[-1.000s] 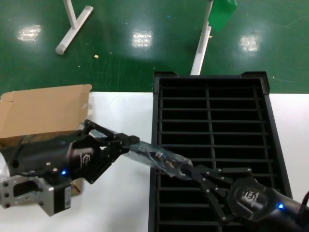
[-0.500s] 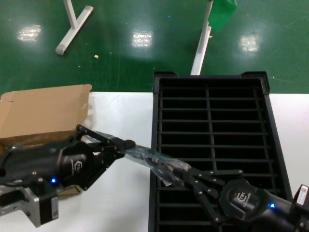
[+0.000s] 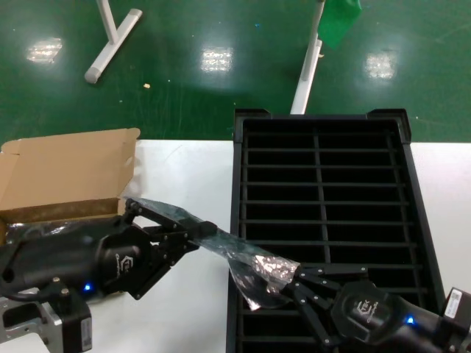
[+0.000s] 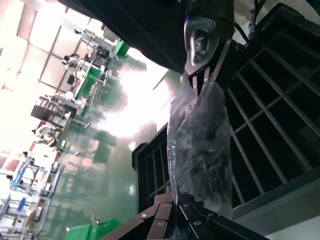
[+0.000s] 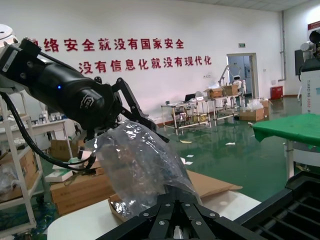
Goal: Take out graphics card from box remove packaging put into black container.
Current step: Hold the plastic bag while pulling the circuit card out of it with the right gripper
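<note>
Black left gripper (image 3: 200, 234): fingers clamped on one end of the packaging, above the white table just beside the black container's left wall
Black right gripper (image 3: 292, 283): fingers pinched on the other end of the packaging, low over the container's left column of slots
Packaging (image 3: 246, 257): crinkly silvery-grey bag stretched in the air between the two grippers, crossing the container's left rim; wider and crumpled toward the right gripper
Graphics card: not in the bag; the dark shape that shows through the bag in the left wrist view (image 4: 202, 145) is the container behind
Black container (image 3: 397, 191): large slotted crate on the table, two columns of narrow slots
Box (image 3: 66, 173): brown cardboard, flap lid raised, at the table's left edge behind the left arm
Table (image 3: 184, 176): white top under box and container
</note>
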